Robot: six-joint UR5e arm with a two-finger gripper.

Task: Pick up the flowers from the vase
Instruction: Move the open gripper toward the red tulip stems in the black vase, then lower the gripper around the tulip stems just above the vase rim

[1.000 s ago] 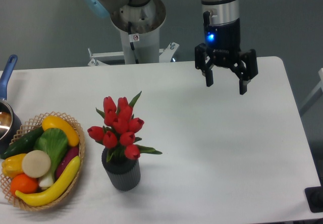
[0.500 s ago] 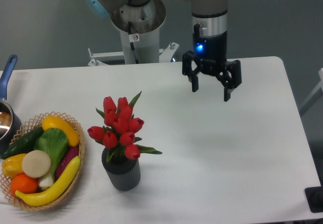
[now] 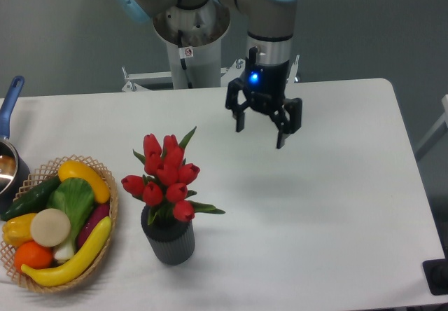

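The flowers, red tulips with green leaves, stand upright in the vase, a short dark grey ribbed cylinder near the table's front left-centre. My gripper hangs open above the table, up and to the right of the flowers and well apart from them, with nothing between its fingers. It points down, a blue light glowing on its wrist.
A wicker basket of toy fruit and vegetables lies at the front left, close to the vase. A blue-handled pot sits at the left edge. The robot's base stands behind the table.
The gripper has travelled left and slightly toward the front, closing in on the flowers, while staying open. Flowers and vase have not moved.
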